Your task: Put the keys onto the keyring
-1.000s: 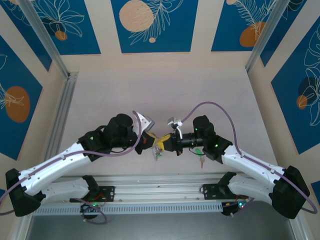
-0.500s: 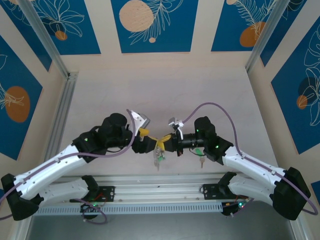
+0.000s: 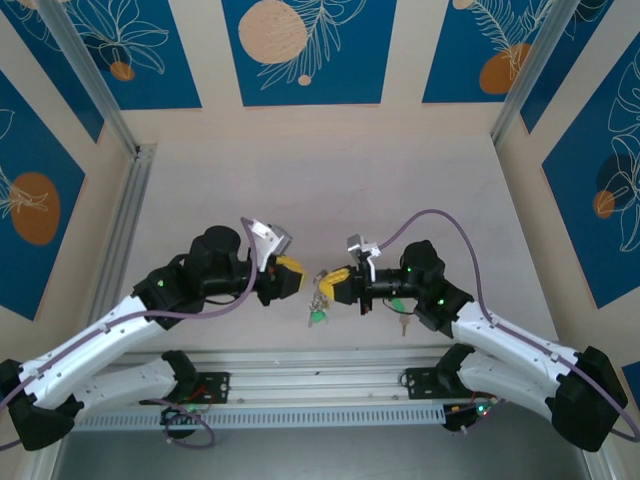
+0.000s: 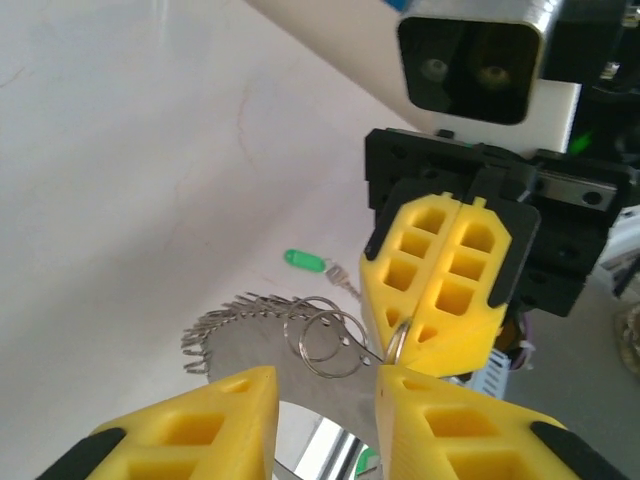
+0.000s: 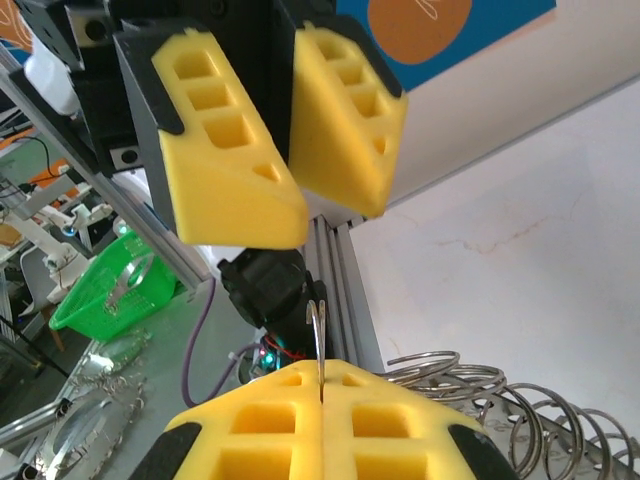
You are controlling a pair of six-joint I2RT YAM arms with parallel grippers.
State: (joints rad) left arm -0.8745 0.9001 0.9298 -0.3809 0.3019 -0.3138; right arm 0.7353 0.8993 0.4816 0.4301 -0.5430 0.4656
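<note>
My right gripper (image 3: 326, 281) is clenched tight on the keyring (image 4: 397, 340) — a thin silver loop pinched edge-on between my 2 yellow pads (image 5: 250, 440), its rim standing up out of the seam in the right wrist view. I hold it above the table (image 3: 300, 180), near the front rail (image 3: 320, 385) and between my 2 arms. From the pinched loop 2 more small rings (image 4: 325, 340) dangle, overlapping each other. Just beside them is a fan of many thin wire loops (image 4: 228, 318), packed like a spring; whether that fan is joined to the keyring I cannot tell. From above, the bunch under my right fingertips ends in a hanging key (image 3: 317, 319) with a bright green tag. My left gripper (image 3: 298, 277) faces the right one tip to tip, just beside it but apart from it. Its jaws are released: a clear gap shows between its 2 pads in both wrist views, and they grip nothing. The keyring sits just off the inner edge of one left pad — touching or not, I cannot tell. A loose key (image 4: 303, 260) with a green tag lies flat on the table beyond the rings, clear of both sets of pads.
</note>
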